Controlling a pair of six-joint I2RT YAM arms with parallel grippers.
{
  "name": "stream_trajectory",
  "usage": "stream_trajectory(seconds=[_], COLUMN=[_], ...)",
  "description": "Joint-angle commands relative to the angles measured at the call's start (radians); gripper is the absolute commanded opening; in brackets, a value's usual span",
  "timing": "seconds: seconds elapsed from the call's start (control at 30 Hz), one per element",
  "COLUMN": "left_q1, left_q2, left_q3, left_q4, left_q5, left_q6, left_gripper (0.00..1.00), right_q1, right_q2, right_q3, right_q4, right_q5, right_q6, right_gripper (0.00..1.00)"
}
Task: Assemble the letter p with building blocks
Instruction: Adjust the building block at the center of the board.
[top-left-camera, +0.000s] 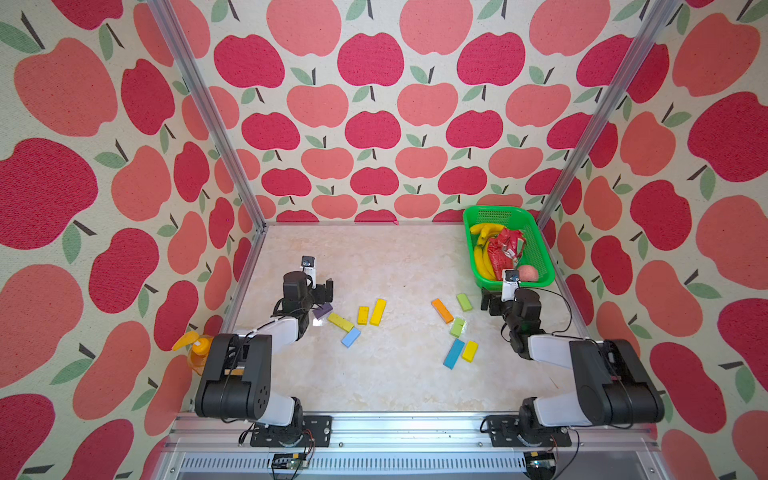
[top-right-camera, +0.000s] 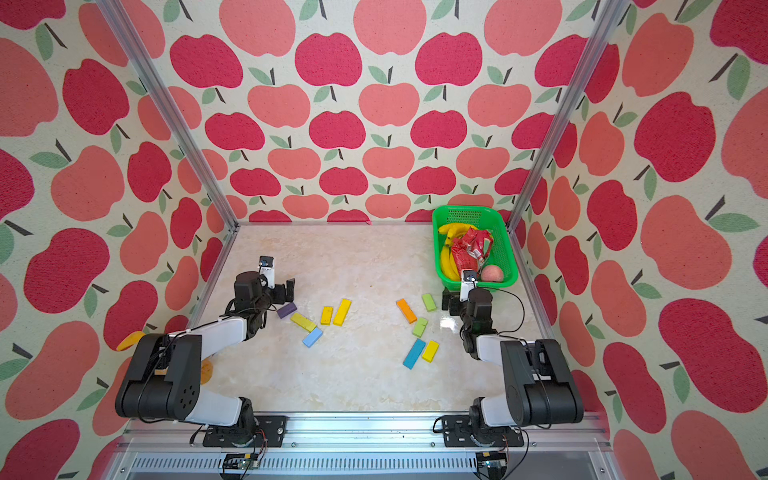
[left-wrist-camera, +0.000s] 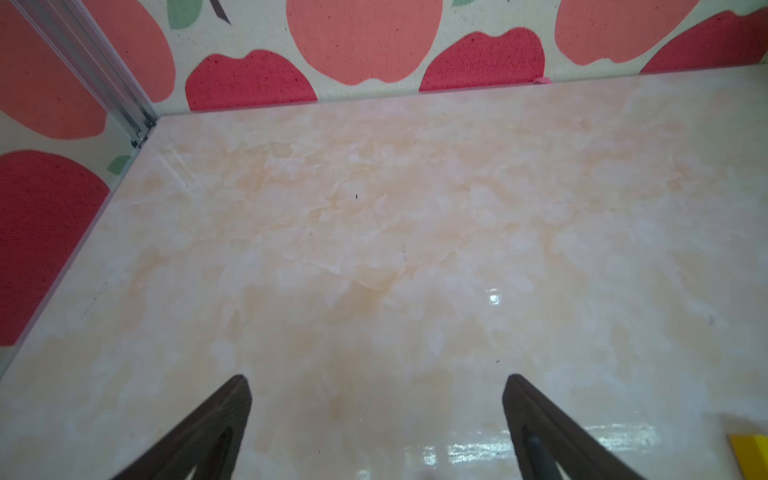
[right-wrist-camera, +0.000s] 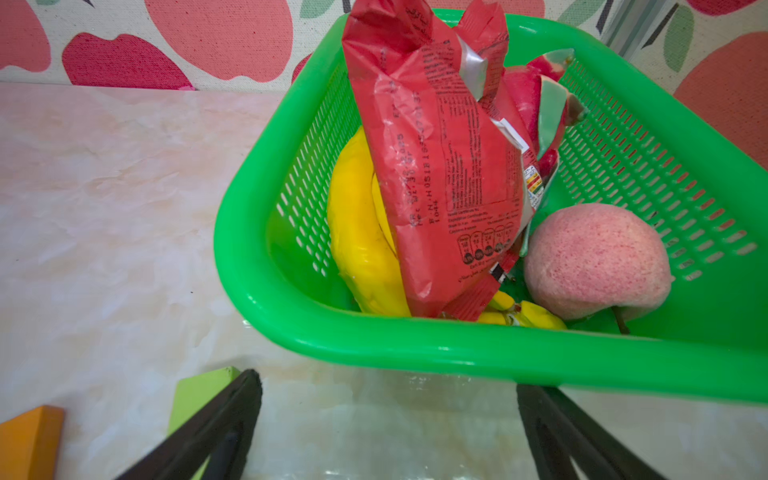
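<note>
left claw (left-wrist-camera: 377, 378) and right claw (right-wrist-camera: 387, 380) both wide and empty, building blocks (top-left-camera: 377, 311) loose on the table (top-left-camera: 395, 382) between them

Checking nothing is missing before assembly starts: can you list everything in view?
table: one, cream marbled, under everything
blocks: ten, four yellow, two light green, one each purple, light blue, blue, orange, five near each arm
basket: one, green, far right corner
bananas: one bunch, yellow, in basket
packet: one, red, in basket
round fruit: one, pink, in basket
orange-yellow thing: one, beside left arm, partly hidden
left gripper: one, black, open, empty
right gripper: one, black, open, empty
</note>
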Motion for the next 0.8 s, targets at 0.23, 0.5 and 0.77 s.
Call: stream_trajectory(seconds=[0.23, 0.5, 0.77], left_q1=[-0.068, -0.119, -0.157], left_q2=[0.032, 0.041, 0.046], left_q3=[0.368, 0.453, 0.448], left_q4=[-0.606, -0.747, -0.832], left_q5=[-0.008, 0.122, 0.286], left_q6=[-0.153, -0.233, -0.297], left_gripper=[0.98, 0.99, 0.95], right_q1=[0.231, 0.317, 0.329], right_q2=[-0.016, 0.134, 0.288], right_q3=[0.451, 0.733, 0.84], right_q4=[-0.679, -0.954, -0.954], right_q5=[-0.046, -0.13, -0.437], right_q6=[-0.004, 0.055, 0.315], right_gripper=[0.99, 0.99, 0.89])
